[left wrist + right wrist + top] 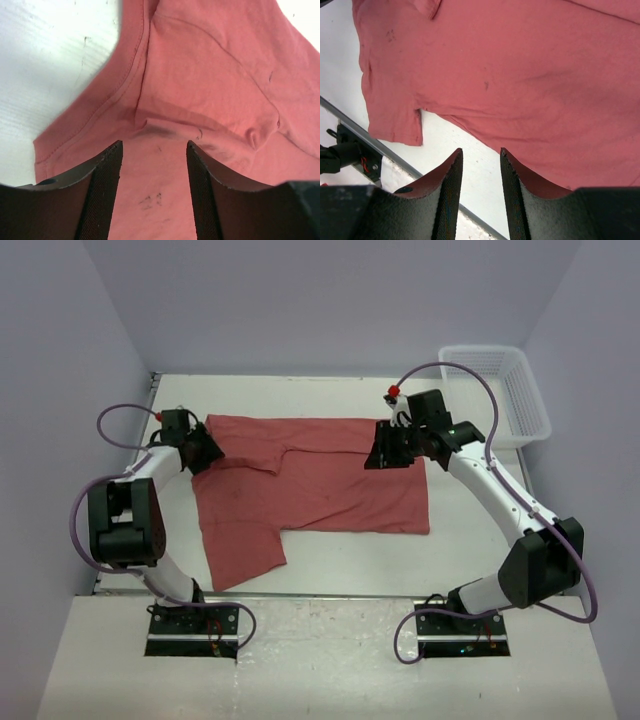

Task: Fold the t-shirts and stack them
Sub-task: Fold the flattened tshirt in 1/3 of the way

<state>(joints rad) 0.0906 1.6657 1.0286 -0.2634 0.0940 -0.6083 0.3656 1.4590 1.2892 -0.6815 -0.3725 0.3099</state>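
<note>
- The brick-red t-shirt lies flat on the white table, about midway between the left and right edges and nearer the far edge than the near one; its long side runs parallel to the far edge; one part reaches toward the near left corner
- At its far left end a layer of cloth is folded over the rest, with the fold's edge running slantwise
- In the left wrist view the t-shirt fills most of the frame; a stitched seam curves along its left border and a small ridge of puckered cloth lies just ahead of the fingertips; there are faint dark marks on the fabric
- In the right wrist view the t-shirt lies spread out with a short sleeve at its lower left; bare table shows beside it
- The left gripper is at the shirt's far left corner; seen from its wrist, the left gripper has its jaws spread, red cloth showing in the gap and nothing pinched
- The right gripper is over the shirt's far right corner; seen from its wrist, the right gripper has its jaws parted by a narrow gap with white table showing through, gripping nothing
- A white mesh basket sits at the table's far right corner, close to the shirt
</note>
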